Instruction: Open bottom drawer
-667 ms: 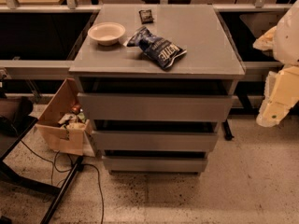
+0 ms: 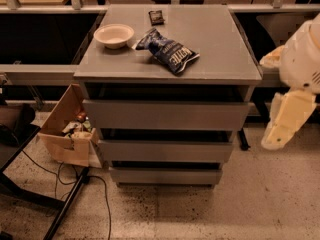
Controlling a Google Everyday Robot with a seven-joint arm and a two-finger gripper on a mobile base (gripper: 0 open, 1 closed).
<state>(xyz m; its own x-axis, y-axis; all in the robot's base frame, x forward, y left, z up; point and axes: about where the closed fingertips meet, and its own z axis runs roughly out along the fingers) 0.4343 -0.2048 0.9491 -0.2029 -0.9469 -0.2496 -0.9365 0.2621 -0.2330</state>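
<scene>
The grey cabinet (image 2: 167,59) has three stacked handleless drawers. The bottom drawer (image 2: 165,176) is the slimmest and narrowest front, just above the floor, with a dark gap over it. It sits roughly flush under the middle drawer (image 2: 165,151) and the top drawer (image 2: 165,115). My white arm comes in from the right edge. Its pale end piece with the gripper (image 2: 276,138) hangs to the right of the cabinet, at about top-drawer height, apart from all the fronts.
On the cabinet top lie a white bowl (image 2: 114,35), a blue chip bag (image 2: 169,52) and a small dark packet (image 2: 156,17). An open cardboard box (image 2: 67,134) of items stands at the left on the floor. Cables (image 2: 100,194) and a dark stand leg (image 2: 65,209) lie at front left.
My arm's end piece has dropped a little lower and slightly left, beside the cabinet. The drawers look unchanged.
</scene>
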